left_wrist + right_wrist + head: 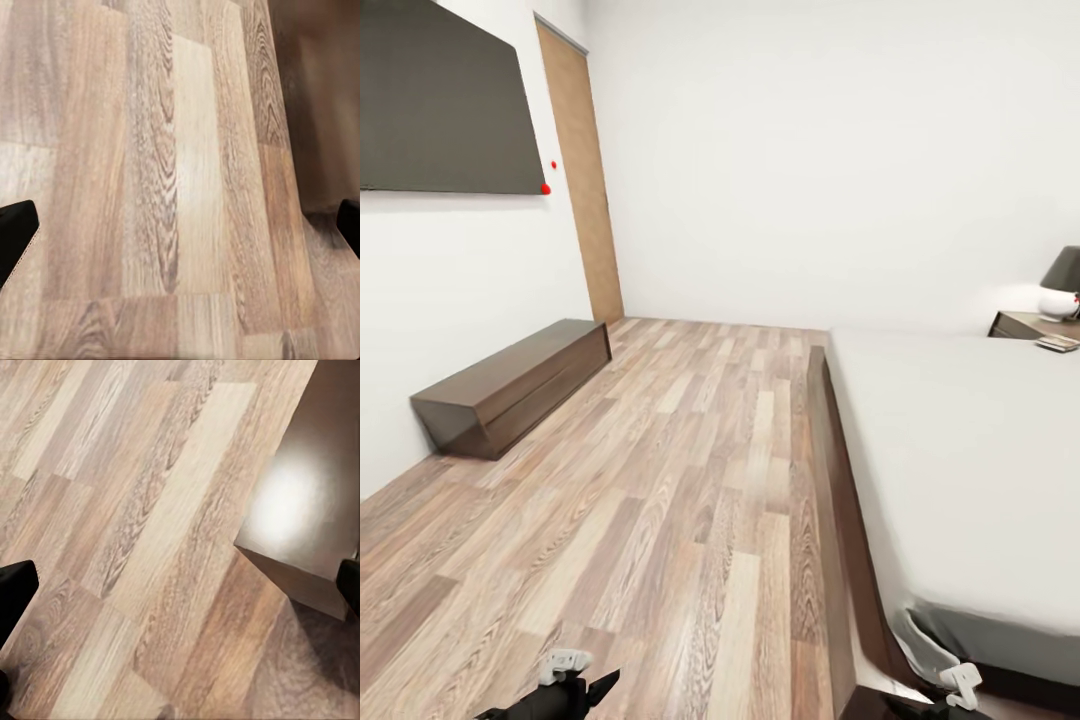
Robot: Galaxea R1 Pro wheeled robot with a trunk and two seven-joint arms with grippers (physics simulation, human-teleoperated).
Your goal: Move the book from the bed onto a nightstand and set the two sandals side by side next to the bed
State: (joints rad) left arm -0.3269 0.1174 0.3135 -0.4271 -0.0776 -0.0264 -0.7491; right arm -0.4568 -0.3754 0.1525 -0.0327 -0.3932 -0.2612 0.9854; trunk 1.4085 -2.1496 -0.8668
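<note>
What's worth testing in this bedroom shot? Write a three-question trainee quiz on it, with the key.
1. True or false: the long low cabinet stands against the wall under the dark screen.
2. What stands on the nightstand beyond the bed? A) a lamp B) a vase of flowers C) a laptop
3. Fill in: in the head view, the bed lies to the ____ of the bare wood floor.
Key: 1 true; 2 A; 3 right.
</note>
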